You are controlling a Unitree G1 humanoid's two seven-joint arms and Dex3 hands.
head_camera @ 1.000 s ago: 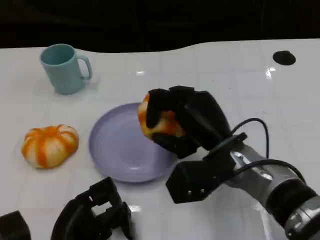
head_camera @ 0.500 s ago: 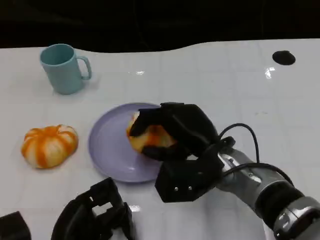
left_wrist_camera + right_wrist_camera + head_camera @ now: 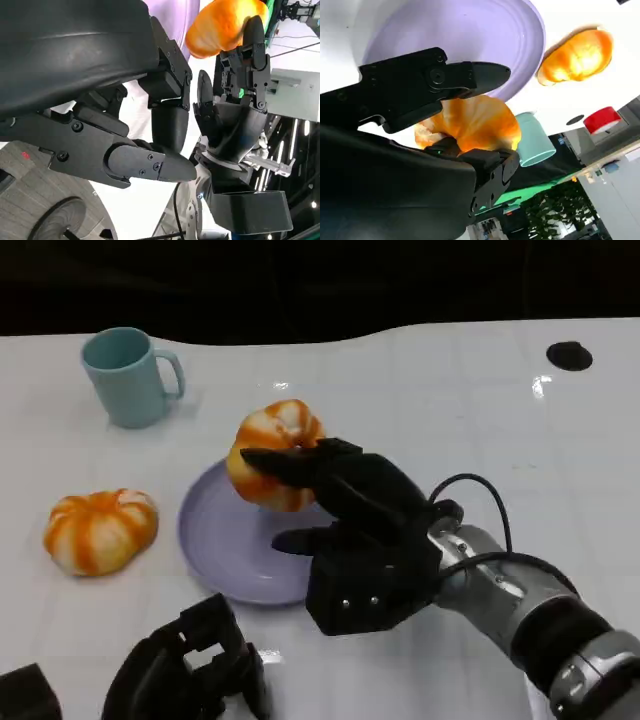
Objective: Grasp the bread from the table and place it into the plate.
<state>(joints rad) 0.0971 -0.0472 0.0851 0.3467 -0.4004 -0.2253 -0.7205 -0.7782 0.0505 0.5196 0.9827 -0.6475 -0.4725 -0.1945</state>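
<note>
Head view: my right hand (image 3: 335, 502) has its fingers spread, touching the bread (image 3: 272, 454) on the plate's (image 3: 215, 540) far edge; left hand (image 3: 190, 672) curled, holding nothing.

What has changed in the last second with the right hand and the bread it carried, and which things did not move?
The right hand moved left over the plate and opened its fingers, which had been wrapped around the bread. The bread now sits at the plate's far rim, fingers still touching it. The second bread, the cup and the left hand stayed where they were.
</note>
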